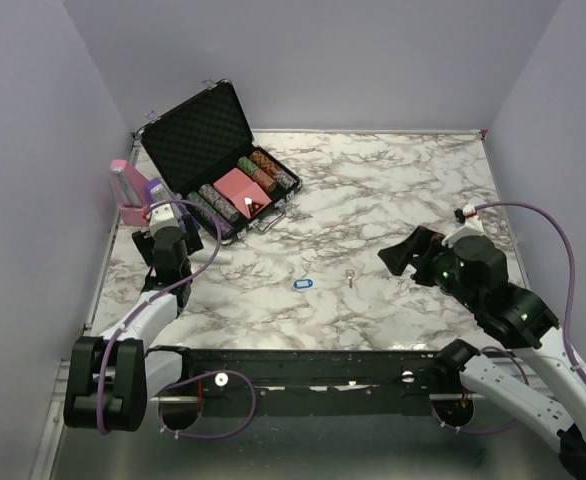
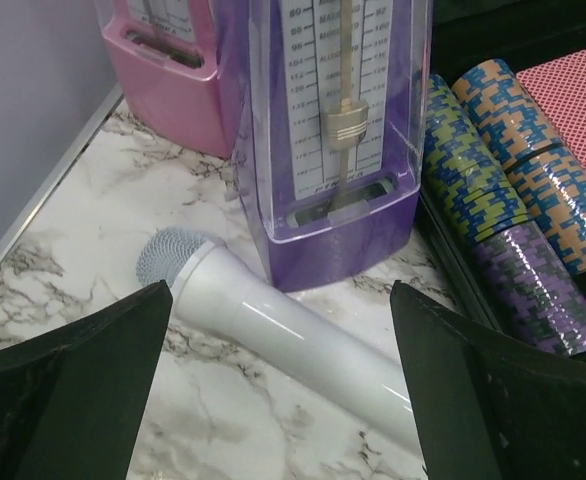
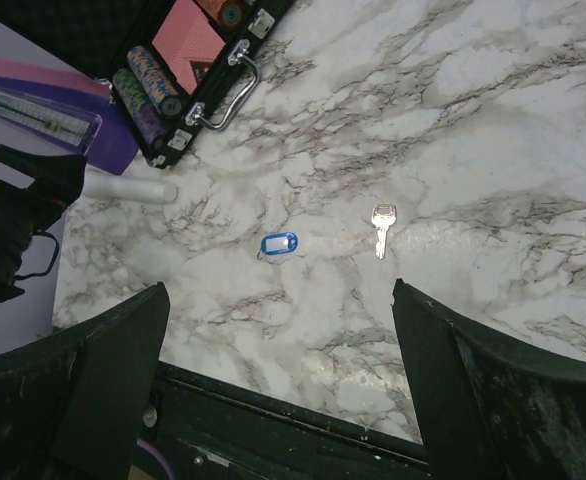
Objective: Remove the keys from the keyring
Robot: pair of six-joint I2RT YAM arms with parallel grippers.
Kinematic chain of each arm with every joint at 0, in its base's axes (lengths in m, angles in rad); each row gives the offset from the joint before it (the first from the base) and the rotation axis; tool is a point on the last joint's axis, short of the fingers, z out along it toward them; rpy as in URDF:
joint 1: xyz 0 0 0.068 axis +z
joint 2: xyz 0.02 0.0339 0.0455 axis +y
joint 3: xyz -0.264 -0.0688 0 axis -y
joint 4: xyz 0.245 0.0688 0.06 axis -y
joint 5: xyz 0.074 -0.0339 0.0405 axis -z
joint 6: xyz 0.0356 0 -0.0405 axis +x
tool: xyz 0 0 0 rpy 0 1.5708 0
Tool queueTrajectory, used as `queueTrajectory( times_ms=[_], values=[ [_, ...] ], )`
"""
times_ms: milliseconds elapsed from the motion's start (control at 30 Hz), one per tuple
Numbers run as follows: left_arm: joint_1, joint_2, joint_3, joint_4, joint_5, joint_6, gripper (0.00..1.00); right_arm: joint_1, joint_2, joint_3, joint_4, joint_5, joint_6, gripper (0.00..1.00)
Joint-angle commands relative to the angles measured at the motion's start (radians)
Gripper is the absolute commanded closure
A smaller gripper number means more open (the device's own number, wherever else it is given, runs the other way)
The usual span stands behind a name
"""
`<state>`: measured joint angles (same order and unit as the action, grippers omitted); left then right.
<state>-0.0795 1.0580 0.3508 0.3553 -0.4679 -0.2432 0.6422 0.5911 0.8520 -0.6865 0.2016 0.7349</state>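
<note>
The keyring with its small blue oval tag (image 1: 304, 284) lies on the marble table near the front middle; it also shows in the right wrist view (image 3: 278, 244). One silvery key (image 1: 350, 277) lies apart from it, a little to its right, also seen in the right wrist view (image 3: 382, 228). My right gripper (image 1: 401, 254) is open and empty, raised to the right of the key. My left gripper (image 1: 169, 243) is open and empty at the far left, over a white microphone (image 2: 273, 325).
An open black case (image 1: 213, 160) with poker chips (image 2: 503, 200) and red cards stands at the back left. A purple metronome (image 2: 323, 130) and a pink one (image 2: 163, 60) stand by the left wall. A black rail (image 1: 303, 365) runs along the near edge.
</note>
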Motion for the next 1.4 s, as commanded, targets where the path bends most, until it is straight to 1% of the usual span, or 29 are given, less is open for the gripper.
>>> queueTrajectory(
  times_ms=[0,100,133,167,200,233,300,333,400,433,467,500,533,567,633,700,733,800,900,1067,1233,1367],
  values=[
    [0.032,0.089,0.011,0.296,0.112,0.103,0.01,0.005,0.058,0.059,-0.036,-0.033,0.046,0.0],
    [0.049,0.144,0.034,0.358,0.169,0.107,0.01,0.004,0.107,0.085,-0.073,-0.021,0.052,0.0],
    [0.053,0.172,0.019,0.432,0.207,0.119,0.01,0.005,0.122,0.096,-0.082,-0.016,0.046,0.0],
    [0.053,0.193,0.022,0.46,0.218,0.134,0.01,0.004,0.136,0.102,-0.084,-0.011,0.041,0.0],
    [0.053,0.195,0.036,0.432,0.277,0.157,0.01,0.005,0.142,0.108,-0.084,-0.007,0.037,0.0],
    [0.053,0.198,0.034,0.433,0.305,0.172,0.01,0.004,0.148,0.113,-0.079,-0.002,0.029,0.0],
    [0.053,0.188,0.002,0.491,0.343,0.179,0.01,0.005,0.159,0.116,-0.067,-0.001,0.027,0.0],
    [0.053,0.185,-0.028,0.537,0.357,0.183,0.01,0.005,0.165,0.116,-0.059,-0.002,0.026,0.0],
    [0.053,0.204,-0.109,0.69,0.376,0.186,0.01,0.005,0.176,0.108,-0.045,-0.008,0.041,0.0],
    [0.053,0.235,-0.137,0.805,0.355,0.196,0.01,0.005,0.18,0.105,-0.039,-0.011,0.056,0.0],
    [0.053,0.208,-0.116,0.709,0.348,0.167,0.01,0.004,0.19,0.101,-0.032,-0.014,0.07,0.0],
    [0.053,0.215,-0.113,0.705,0.335,0.177,0.01,0.004,0.197,0.099,-0.022,-0.024,0.081,0.0],
    [0.05,0.23,-0.124,0.77,0.324,0.186,0.01,0.004,0.206,0.091,-0.012,-0.034,0.086,0.0],
    [0.05,0.215,-0.118,0.716,0.324,0.176,0.01,0.005,0.211,0.087,-0.001,-0.04,0.092,0.0],
    [0.05,0.227,-0.125,0.766,0.322,0.183,0.01,0.004,0.225,0.079,0.019,-0.05,0.095,0.0],
    [0.05,0.215,-0.118,0.72,0.324,0.176,0.01,0.004,0.24,0.075,0.022,-0.048,0.1,0.0],
    [0.05,0.224,-0.121,0.747,0.322,0.183,0.01,0.005,0.251,0.07,0.019,-0.05,0.095,0.0],
    [0.049,0.217,-0.118,0.726,0.325,0.179,0.01,0.005,0.274,0.058,0.012,-0.06,0.092,0.0],
    [0.05,0.22,-0.119,0.732,0.325,0.179,0.01,0.005,0.338,0.039,0.008,-0.128,0.031,0.0],
    [0.05,0.221,-0.121,0.741,0.325,0.182,0.01,0.005,0.456,0.047,0.021,-0.287,-0.054,0.0],
    [0.05,0.221,-0.119,0.741,0.324,0.182,0.01,0.005,0.458,-0.01,0.129,-0.358,-0.051,0.0],
    [0.05,0.221,-0.119,0.74,0.324,0.183,0.01,0.004,0.466,-0.028,0.169,-0.387,-0.043,0.0]
  ],
)
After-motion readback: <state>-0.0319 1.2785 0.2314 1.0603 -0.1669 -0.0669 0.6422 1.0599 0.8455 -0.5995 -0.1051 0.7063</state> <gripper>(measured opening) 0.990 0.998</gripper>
